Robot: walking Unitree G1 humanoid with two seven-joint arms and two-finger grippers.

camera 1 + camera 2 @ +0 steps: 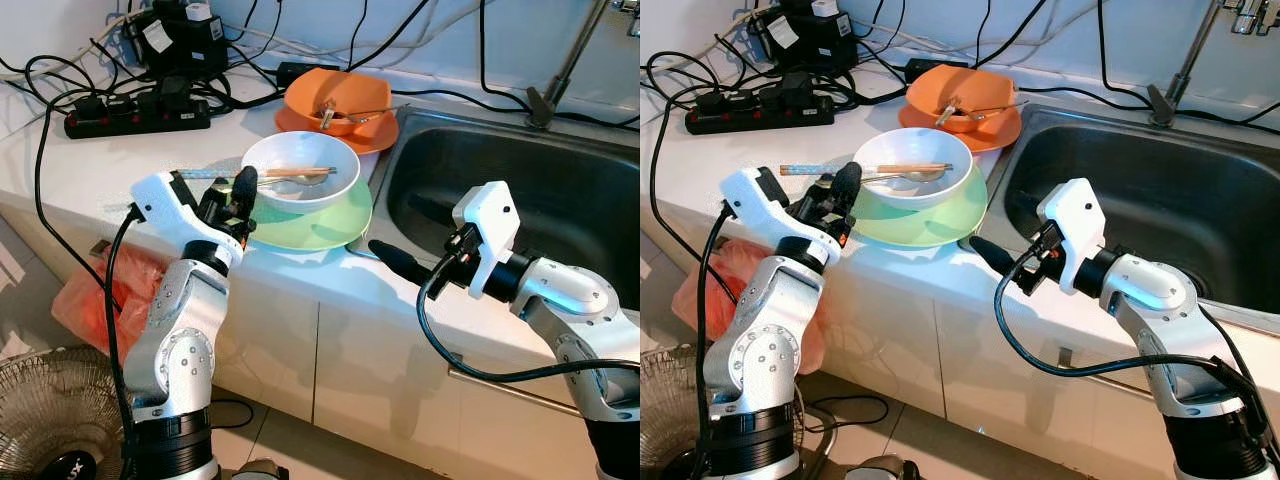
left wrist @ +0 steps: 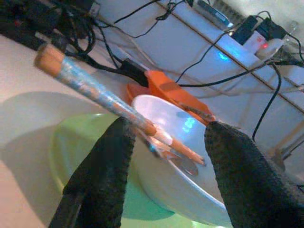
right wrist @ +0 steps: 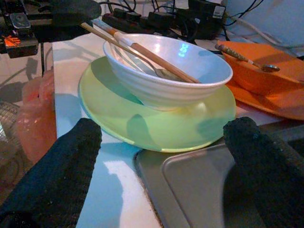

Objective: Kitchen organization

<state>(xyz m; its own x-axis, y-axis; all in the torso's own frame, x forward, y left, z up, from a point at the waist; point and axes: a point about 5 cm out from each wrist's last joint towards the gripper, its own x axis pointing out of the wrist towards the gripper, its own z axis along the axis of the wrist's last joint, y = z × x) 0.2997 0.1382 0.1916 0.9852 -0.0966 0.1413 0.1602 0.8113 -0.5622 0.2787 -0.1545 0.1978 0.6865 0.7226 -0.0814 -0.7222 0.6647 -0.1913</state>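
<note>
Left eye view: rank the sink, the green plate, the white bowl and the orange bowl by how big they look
1. sink
2. green plate
3. white bowl
4. orange bowl, though it sits farther from the camera, so its place below the white bowl is unsure.

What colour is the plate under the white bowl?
Light green. The plate under the white bowl shows best in the right wrist view.

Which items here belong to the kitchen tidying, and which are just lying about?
Job:
white bowl with chopsticks and spoon
green plate
orange dishes
sink
left gripper, right gripper, both open

Lying about:
power strip
cables
red bag
fan
</note>
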